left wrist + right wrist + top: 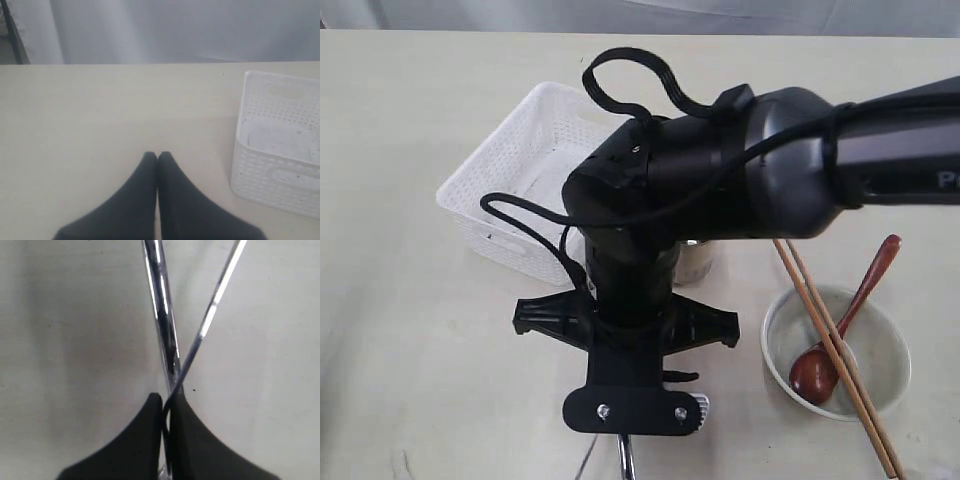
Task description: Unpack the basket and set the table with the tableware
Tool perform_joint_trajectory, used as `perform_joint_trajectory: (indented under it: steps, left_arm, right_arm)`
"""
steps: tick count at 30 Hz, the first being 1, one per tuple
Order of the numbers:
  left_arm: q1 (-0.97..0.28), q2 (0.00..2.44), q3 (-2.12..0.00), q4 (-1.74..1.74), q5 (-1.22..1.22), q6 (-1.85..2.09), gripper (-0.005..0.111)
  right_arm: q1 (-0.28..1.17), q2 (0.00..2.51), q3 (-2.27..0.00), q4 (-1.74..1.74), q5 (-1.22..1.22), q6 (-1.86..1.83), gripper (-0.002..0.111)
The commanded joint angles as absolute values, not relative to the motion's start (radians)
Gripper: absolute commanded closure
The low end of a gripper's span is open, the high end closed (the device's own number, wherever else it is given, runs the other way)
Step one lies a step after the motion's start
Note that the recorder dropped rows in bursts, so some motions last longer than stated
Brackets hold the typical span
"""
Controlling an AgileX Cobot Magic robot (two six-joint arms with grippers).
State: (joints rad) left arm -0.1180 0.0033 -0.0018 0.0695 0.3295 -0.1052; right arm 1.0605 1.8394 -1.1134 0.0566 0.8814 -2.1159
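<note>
My right gripper [166, 397] is shut on steel cutlery, two shiny handles crossing just past the fingertips: a thicker piece [161, 305] and a thinner one [215, 300], the knife and fork, though I cannot tell which is which. In the exterior view the right arm [720, 170] reaches across the middle, and the steel tips [625, 462] poke out below its wrist at the table's near edge. My left gripper [157, 156] is shut on nothing, high over the table [100, 115], left of the white basket [280, 155]. The basket [515, 170] looks empty where it shows.
A whitish bowl [885, 375] stands at the right with a brown wooden spoon [840, 335] in it and wooden chopsticks [835, 345] laid across it. A steel cup [698, 262] peeks out behind the right arm, beside the basket.
</note>
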Motion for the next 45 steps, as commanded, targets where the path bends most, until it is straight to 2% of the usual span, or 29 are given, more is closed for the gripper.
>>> perform_joint_trajectory:
  steps: [1, 45]
  left_arm:
    - [-0.125, 0.0, 0.0, 0.074, 0.325, -0.104, 0.107]
    - [-0.125, 0.0, 0.0, 0.074, 0.325, -0.104, 0.107]
  right_arm:
    - [1.061, 1.833, -1.109, 0.051, 0.883, -2.123, 0.109]
    - [1.061, 1.915, -1.109, -0.012, 0.79, -2.093, 0.108]
